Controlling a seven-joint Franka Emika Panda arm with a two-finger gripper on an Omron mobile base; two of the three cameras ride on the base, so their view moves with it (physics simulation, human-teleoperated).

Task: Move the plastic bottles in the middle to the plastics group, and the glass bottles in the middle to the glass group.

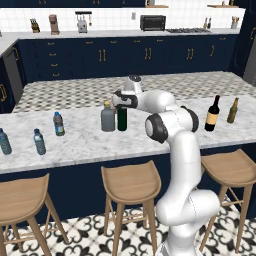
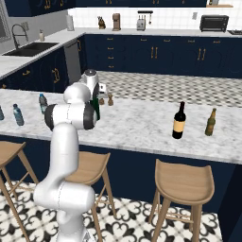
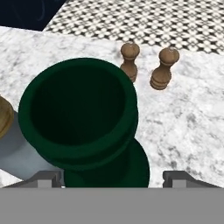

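Green glass bottle (image 3: 81,127) sits between the gripper's (image 3: 113,178) wide-apart fingertips, unheld; close squarely on the neck, clear of the grey bottle (image 1: 108,119).

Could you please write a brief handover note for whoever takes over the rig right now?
Gripper: jaws astride the green bottle's neck, not yet clamped.
Green bottle and grey bottle stand together mid-counter; small water bottle is to their left.
Plastics group at the left end, glass group at the right.
Done: nothing moved.
Left: all three.
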